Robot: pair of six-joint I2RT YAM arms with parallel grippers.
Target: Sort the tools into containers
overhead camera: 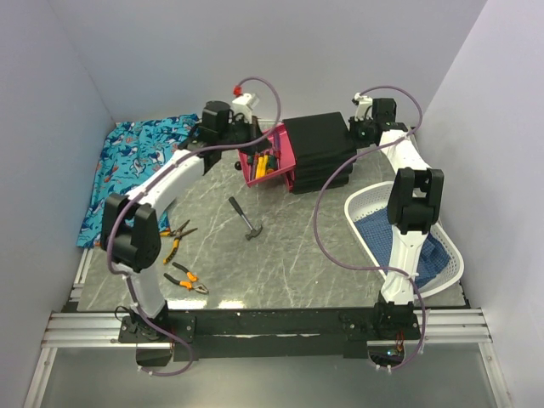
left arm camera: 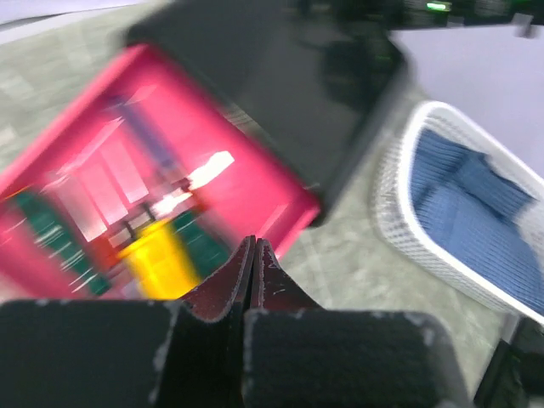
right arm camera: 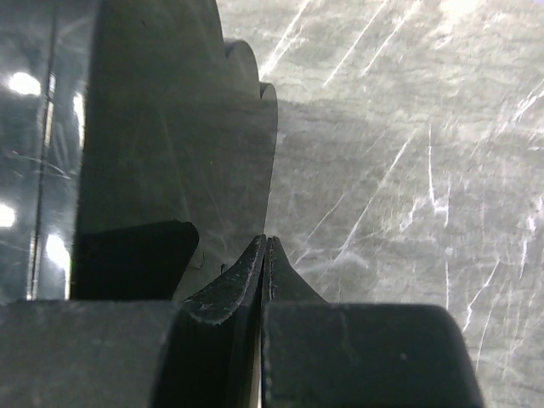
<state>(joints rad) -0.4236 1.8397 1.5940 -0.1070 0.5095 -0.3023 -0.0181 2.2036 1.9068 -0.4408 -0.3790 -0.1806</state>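
Observation:
A pink drawer (overhead camera: 284,151) stands pulled out of the black cabinet (overhead camera: 319,151) and holds screwdrivers (overhead camera: 263,163) with yellow, green and red handles. It shows blurred in the left wrist view (left arm camera: 246,191). My left gripper (left arm camera: 255,242) is shut and empty, well above the back part of the drawer. A hammer (overhead camera: 245,218) lies mid-table. Two orange-handled pliers (overhead camera: 176,238) (overhead camera: 187,279) lie front left. My right gripper (right arm camera: 265,240) is shut and empty beside the cabinet's right side (right arm camera: 170,127).
A shark-patterned blue cloth (overhead camera: 136,161) lies at back left. A white mesh basket (overhead camera: 374,255) with a blue cloth (left arm camera: 476,212) stands at the right. Purple cables hang over the table.

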